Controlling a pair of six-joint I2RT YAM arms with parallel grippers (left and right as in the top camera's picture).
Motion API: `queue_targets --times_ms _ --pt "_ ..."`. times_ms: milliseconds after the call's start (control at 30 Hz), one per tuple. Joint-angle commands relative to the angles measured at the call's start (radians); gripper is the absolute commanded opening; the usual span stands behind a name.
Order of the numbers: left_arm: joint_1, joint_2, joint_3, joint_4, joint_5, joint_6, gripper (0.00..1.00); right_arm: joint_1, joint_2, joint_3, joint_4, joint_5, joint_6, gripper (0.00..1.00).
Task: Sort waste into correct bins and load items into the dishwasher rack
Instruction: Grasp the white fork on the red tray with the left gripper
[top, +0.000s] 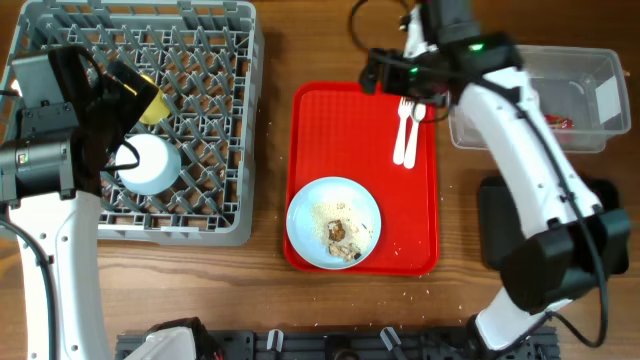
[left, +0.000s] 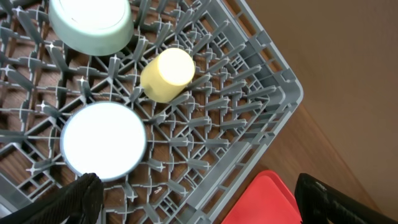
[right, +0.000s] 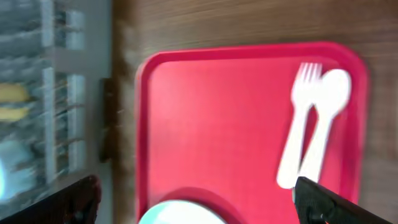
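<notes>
The grey dishwasher rack (top: 220, 130) holds the yellow cup (left: 166, 74), the pale green bowl (left: 92, 25) and the light blue bowl (left: 102, 140), all upside down. My left gripper (left: 196, 199) is open and empty above the rack's middle. The pale blue plate (top: 333, 222) with brownish food scraps (top: 340, 236) lies on the red tray (top: 365, 140). The white fork and spoon (right: 311, 121) lie at the tray's far right. My right gripper (right: 196, 202) is open and empty above the tray. The red wrapper (top: 560, 123) lies in the clear tub (top: 585, 75). The black tray (top: 495, 220) is partly hidden by my right arm.
Small crumbs lie scattered on the wooden table (top: 270, 300) near the red tray's front edge. A black rail with fittings (top: 330, 345) runs along the table's near edge.
</notes>
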Motion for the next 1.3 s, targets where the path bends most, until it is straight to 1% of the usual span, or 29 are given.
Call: queue_targets --times_ms 0,67,100,167,200,233,267,300,367,400,433,467,533,567,600,633,700,733,833,900,933,967,1000,1033,1100,1133,1167,1267 --pt "0.005 -0.004 0.003 0.019 0.015 -0.011 1.0 0.049 0.037 -0.002 -0.002 0.219 0.116 1.0" --pt "0.005 -0.004 0.003 0.031 0.045 -0.011 1.0 0.011 0.012 0.025 -0.014 0.219 0.137 1.0" --pt "0.005 -0.004 0.003 0.037 0.074 -0.03 1.0 -0.039 -0.018 0.048 -0.029 0.219 0.138 1.0" --pt "0.0 0.001 0.002 0.038 0.293 -0.024 1.0 -0.159 -0.093 0.061 -0.027 0.219 0.133 1.0" --pt "-0.03 0.014 0.0 0.054 0.427 0.029 1.0 -0.229 -0.128 0.061 -0.024 0.218 0.134 1.0" --pt "-0.063 0.027 -0.002 0.071 0.489 0.062 1.0 -0.299 -0.157 0.061 -0.024 0.219 0.133 1.0" --pt "-0.156 0.066 -0.004 0.096 0.515 0.061 1.0 -0.388 -0.182 0.061 -0.026 0.227 0.13 1.0" --pt "-0.21 0.092 -0.004 0.119 0.514 0.061 1.0 -0.443 -0.189 0.061 -0.029 0.226 0.131 1.0" --pt "-0.346 0.171 -0.004 0.172 0.511 0.063 1.0 -0.534 -0.187 0.059 -0.029 0.226 0.131 1.0" --pt "-0.407 0.212 -0.004 0.217 0.51 0.097 0.99 -0.576 -0.182 0.058 -0.028 0.226 0.131 1.0" --pt "-0.498 0.278 -0.002 0.279 0.499 0.155 0.99 -0.599 -0.181 0.058 -0.03 0.226 0.132 1.0" --pt "-0.568 0.331 0.014 0.29 0.431 0.161 1.0 -0.618 -0.179 0.058 -0.036 0.226 0.132 1.0" --pt "-0.676 0.419 0.102 0.237 0.236 0.182 0.99 -0.622 -0.179 0.058 -0.034 0.226 0.132 1.0" --pt "-0.726 0.462 0.175 0.187 0.15 0.219 0.99 -0.622 -0.179 0.058 -0.034 0.226 0.132 1.0" --pt "-0.779 0.525 0.292 0.095 0.051 0.263 0.99 -0.622 -0.179 0.058 -0.034 0.225 0.132 1.0" --pt "-0.83 0.624 0.483 -0.053 -0.015 0.325 0.99 -0.622 -0.179 0.058 -0.034 0.226 0.132 1.0" --pt "-0.875 0.743 0.676 -0.188 -0.018 0.4 1.0 -0.622 -0.179 0.058 -0.034 0.226 0.132 1.0" --pt "-0.891 0.783 0.725 -0.203 -0.018 0.414 1.0 -0.622 -0.179 0.058 -0.034 0.226 0.132 1.0" --pt "-0.94 0.874 0.733 -0.066 -0.022 0.406 1.0 -0.622 -0.179 0.058 -0.034 0.225 0.132 1.0" --pt "-0.956 0.954 0.733 -0.011 -0.114 0.237 0.84 -0.622 -0.179 0.058 -0.034 0.226 0.132 1.0" --pt "-0.956 0.991 0.733 0.006 -0.133 0.211 0.84 -0.622 -0.179 0.058 -0.034 0.225 0.132 1.0" --pt "-0.956 1.024 0.733 0.029 -0.146 0.206 0.83 -0.622 -0.179 0.058 -0.034 0.226 0.132 1.0" --pt "-0.956 1.063 0.733 0.061 -0.152 0.207 0.77 -0.622 -0.179 0.058 -0.034 0.226 0.132 1.0" --pt "-0.956 1.089 0.733 0.089 -0.153 0.207 0.76 -0.622 -0.179 0.058 -0.034 0.226 0.132 1.0" --pt "-0.956 1.117 0.733 0.114 -0.153 0.207 0.75 -0.622 -0.179 0.058 -0.034 0.226 0.132 1.0" --pt "-0.956 1.133 0.733 0.129 -0.157 0.198 0.67 -0.622 -0.179 0.058 -0.034 0.226 0.132 1.0" --pt "-0.956 1.142 0.733 0.132 -0.177 0.174 0.63 -0.622 -0.179 0.058 -0.035 0.225 0.132 1.0" --pt "-0.955 1.178 0.733 0.141 -0.204 0.158 0.64 -0.622 -0.179 0.058 -0.034 0.226 0.132 1.0"
